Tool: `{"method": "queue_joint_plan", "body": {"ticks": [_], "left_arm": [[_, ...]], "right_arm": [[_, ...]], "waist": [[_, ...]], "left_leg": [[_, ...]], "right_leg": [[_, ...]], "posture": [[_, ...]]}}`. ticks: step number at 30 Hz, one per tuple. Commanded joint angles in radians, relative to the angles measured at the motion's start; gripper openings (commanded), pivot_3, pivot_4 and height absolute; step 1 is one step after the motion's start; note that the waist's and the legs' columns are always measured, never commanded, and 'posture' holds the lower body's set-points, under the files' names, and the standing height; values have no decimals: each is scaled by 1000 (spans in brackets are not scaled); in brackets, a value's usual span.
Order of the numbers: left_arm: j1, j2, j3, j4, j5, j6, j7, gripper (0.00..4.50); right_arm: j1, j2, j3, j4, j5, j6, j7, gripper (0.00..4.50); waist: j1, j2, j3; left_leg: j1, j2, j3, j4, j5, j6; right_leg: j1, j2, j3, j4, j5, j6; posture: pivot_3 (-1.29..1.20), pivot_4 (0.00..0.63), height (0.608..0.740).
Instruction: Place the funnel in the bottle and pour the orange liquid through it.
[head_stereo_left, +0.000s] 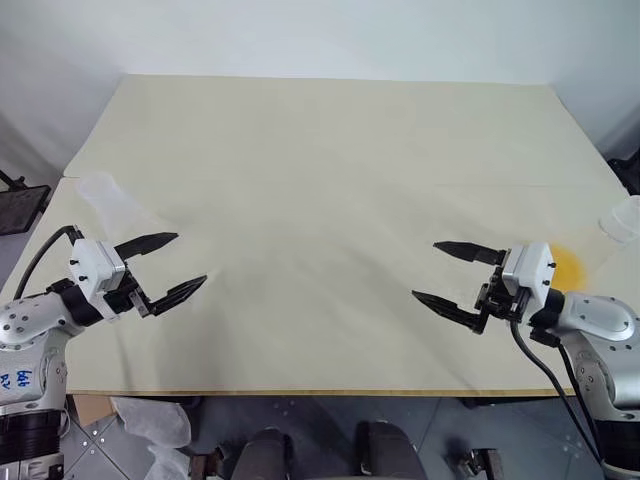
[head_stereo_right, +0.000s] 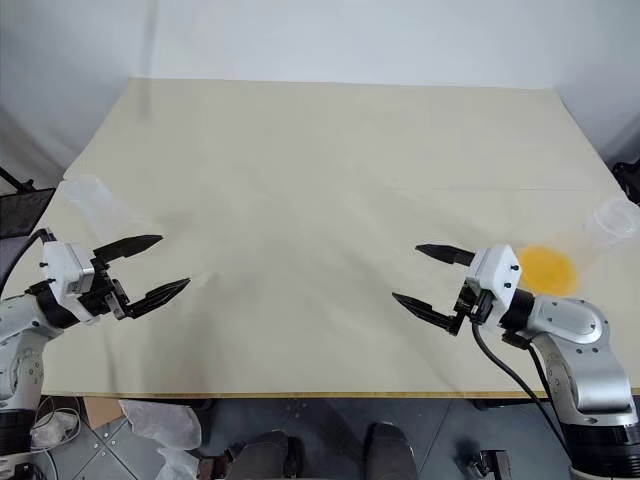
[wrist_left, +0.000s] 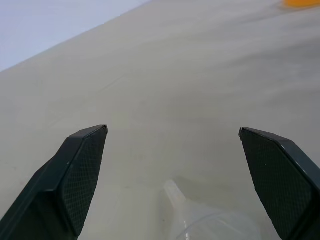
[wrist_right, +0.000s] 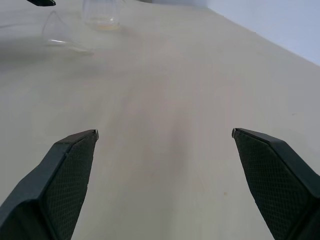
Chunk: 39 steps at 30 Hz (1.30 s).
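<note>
Both grippers hung nearest to us, over the near part of the pale table (head_stereo_left: 330, 180), and we saw each with its fingers spread wide and nothing between them. Our left gripper (head_stereo_left: 168, 265) pointed inward across the tabletop, and our right gripper (head_stereo_left: 452, 272) faced it from the other side, the two well apart with bare table between their tips.

Just below and between the left fingers (wrist_left: 82, 170), in the left wrist view, we saw the funnel (wrist_left: 200, 217) lying on its side on the table, its thin stem pointing away from the fingers and its flared rim nearest the wrist. It touched neither finger. In the right wrist view the same funnel showed far beyond the right fingers (wrist_right: 65, 170), lying beside a clear vessel (wrist_right: 101, 14) that held a trace of yellow at its base; we could not tell whether that vessel was the bottle.

Behind the right gripper's wrist, near the table's right edge, we saw the orange liquid (head_stereo_right: 546, 268) as a bright disc inside a clear plastic cup (head_stereo_right: 612, 222). The right fingers pointed away from it.
</note>
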Motion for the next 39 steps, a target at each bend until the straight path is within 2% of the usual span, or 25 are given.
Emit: {"method": "queue_joint_plan", "body": {"ticks": [1, 5, 13, 18, 24, 26, 30, 39], "left_arm": [[18, -4, 28, -37, 2, -14, 41, 4483], [44, -48, 92, -47, -38, -5, 124, 4483], [183, -198, 307, -95, 17, -30, 481, 4483], [253, -331, 382, -219, -64, 35, 661, 4483], [237, -288, 308, -276, -51, 152, 690, 4483], [191, -262, 296, -258, -28, 174, 723, 4483], [25, -194, 243, -198, -23, 349, 822, 4483], [-199, -131, 139, -31, 12, 425, 797, 4483]], "right_arm": [[-26, 8, 3, 2, 0, -26, 7, 4500], [-64, 35, 35, 24, -5, -36, 9, 4500], [-161, 152, 118, 33, -13, -36, -25, 4500], [-218, 227, 169, 39, -19, -30, -54, 4500], [-243, 243, 187, 47, -22, -27, -54, 4500], [-246, 245, 190, 47, -23, -26, -57, 4500], [-233, 245, 191, 22, -20, -22, -72, 4500], [-242, 285, 208, -11, -22, -8, -126, 4500]], "waist": [[-1, 0, 0], [-3, 0, 0], [-2, 0, 0], [2, -1, 0], [19, -1, 0], [21, -1, 0], [23, -1, -1], [0, -1, -1]], "left_leg": [[0, 0, 0, 0, 0, 0], [0, 0, 0, 0, 0, 0], [0, 0, -1, 0, 0, 0], [0, 0, -2, 1, 0, 0], [0, -1, -2, 1, 0, 0], [0, -1, -2, 1, 0, 0], [0, -1, -3, 1, 0, 0], [0, 0, -2, -1, 0, 0]], "right_leg": [[0, 0, 0, 0, 0, 0], [0, 0, 0, 0, 0, 0], [0, 0, 0, 0, 0, 0], [1, -1, 0, 0, 0, 0], [1, -1, 0, 0, 0, 0], [1, -1, 0, 0, 0, 0], [1, 0, -1, 0, 0, 0], [0, 0, -2, 0, 0, 0]], "posture": [[0, 150, 740], [0, 150, 740], [0, 150, 740], [0, 150, 740], [0, 150, 740], [0, 150, 740], [0, 150, 740], [0, 150, 740]]}}
